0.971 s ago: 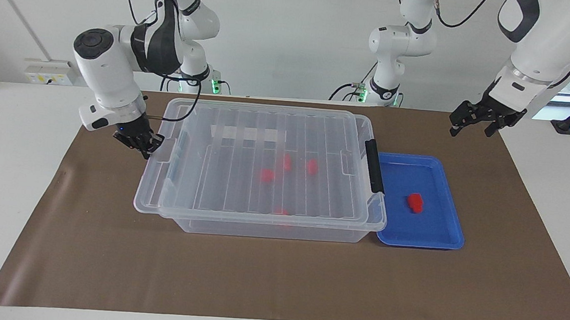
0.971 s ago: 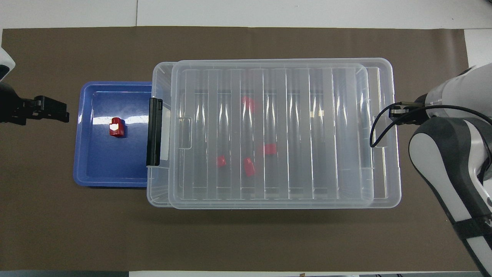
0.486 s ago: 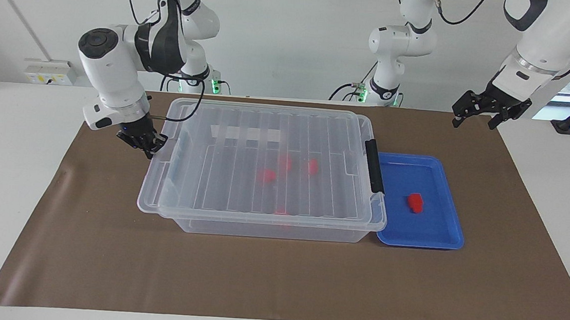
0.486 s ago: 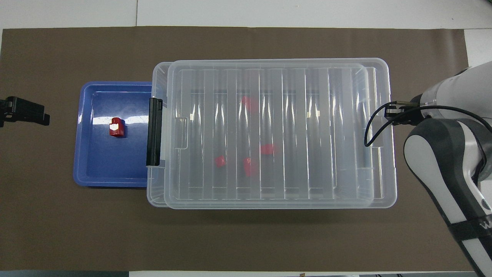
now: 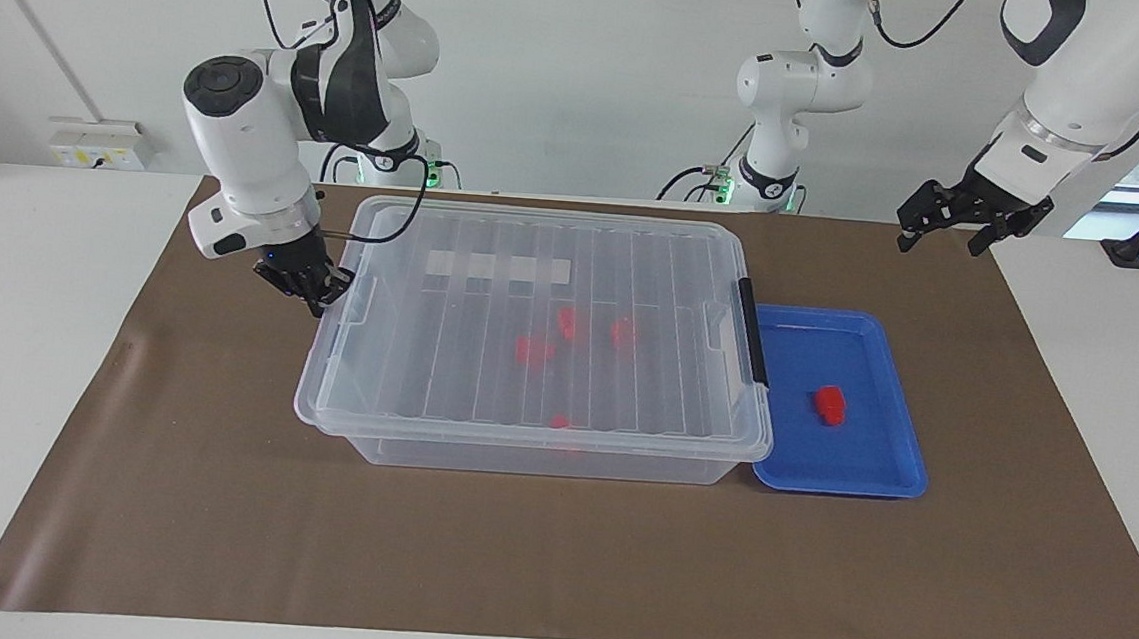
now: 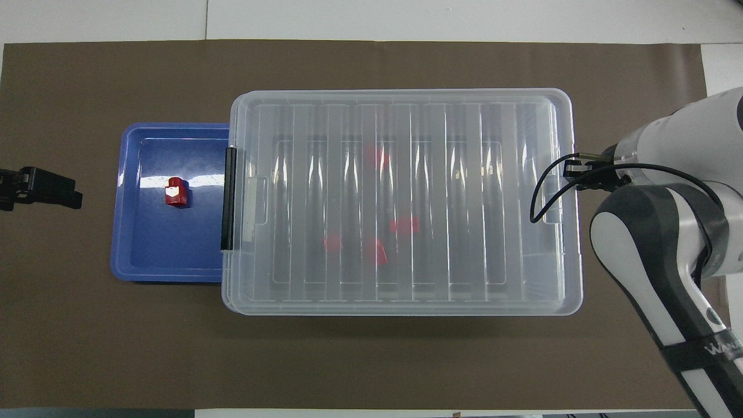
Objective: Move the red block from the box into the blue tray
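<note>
One red block [image 5: 829, 403] [image 6: 175, 192] lies in the blue tray [image 5: 839, 479] [image 6: 168, 273]. The tray rests against the latch end of the clear box [image 5: 520, 456] [image 6: 406, 310]. The box's ribbed lid [image 5: 494, 254] [image 6: 464, 116] sits square on it. Several more red blocks [image 5: 530, 349] [image 6: 376, 252] show through the lid. My right gripper [image 5: 315, 297] is shut, its tips against the lid's end tab at the right arm's end; it shows in the overhead view. My left gripper [image 5: 938, 247] [image 6: 72, 195] hangs open and holds nothing, over the mat beside the tray.
A brown mat [image 5: 553, 559] covers the table under the box and tray. A black latch [image 5: 754, 332] stands on the box's end next to the tray. The right arm's cable [image 6: 545, 186] loops over the lid's edge.
The right gripper has moved toward the tray, sliding the lid along until it lines up with the box. The left gripper has risen a little and drawn back from the tray.
</note>
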